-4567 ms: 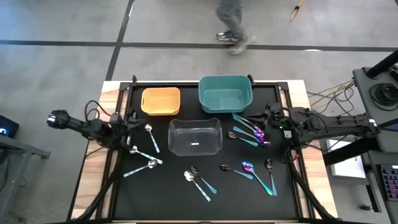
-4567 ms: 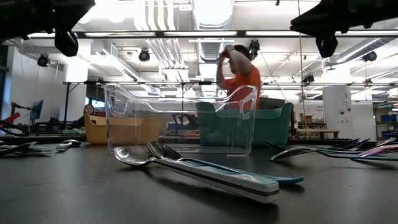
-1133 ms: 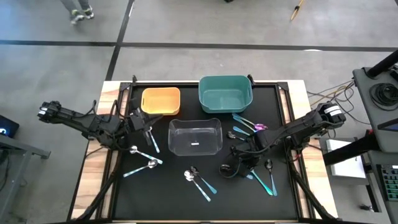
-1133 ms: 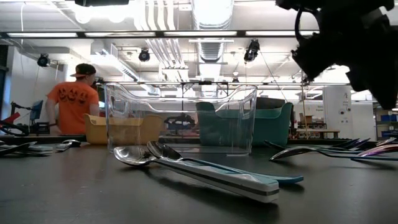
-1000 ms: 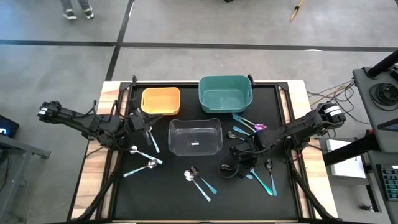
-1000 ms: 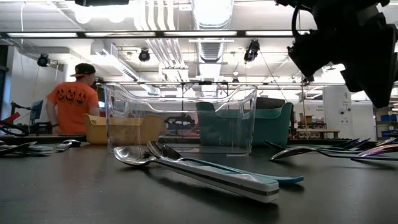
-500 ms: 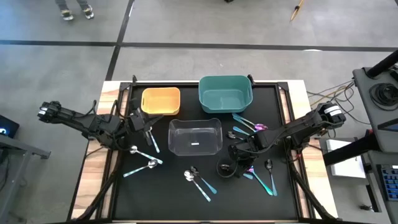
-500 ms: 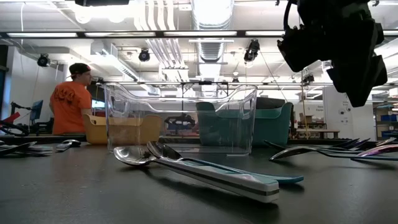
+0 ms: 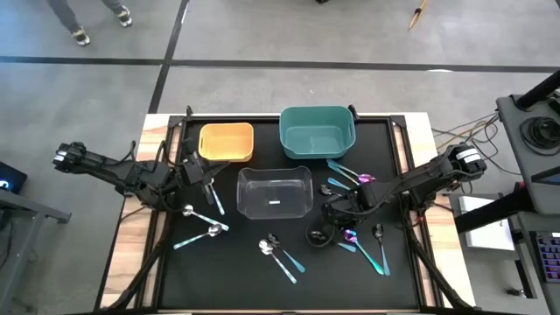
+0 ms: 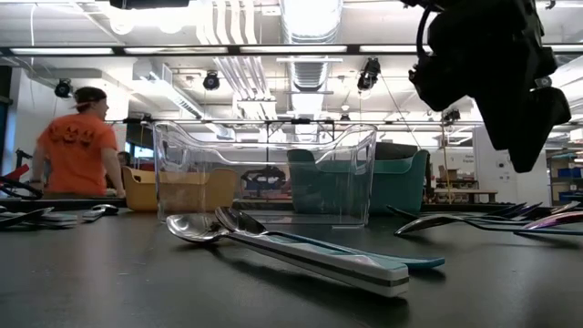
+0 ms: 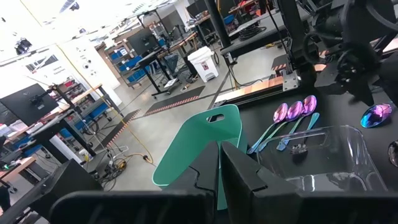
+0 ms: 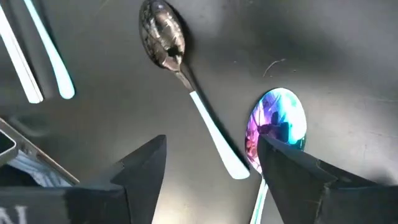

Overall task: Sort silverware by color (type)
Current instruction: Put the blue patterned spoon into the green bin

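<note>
Spoons look light, stiff, slippery; my right tool [image 12: 205,168], fingers apart, should pinch the dark spoon [image 12: 186,87] mid-handle.

Three bins [image 9: 275,192] and about a dozen spoons [image 9: 282,255]

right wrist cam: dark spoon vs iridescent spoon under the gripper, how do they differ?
Bowl: the dark spoon has a dark, shiny bowl; the iridescent spoon has a purple-blue rainbow one.
Position: the dark spoon's handle runs between the open right gripper's fingers; the iridescent bowl is partly covered by one finger.
Both lie flat on the black mat and have pale teal handles.
</note>
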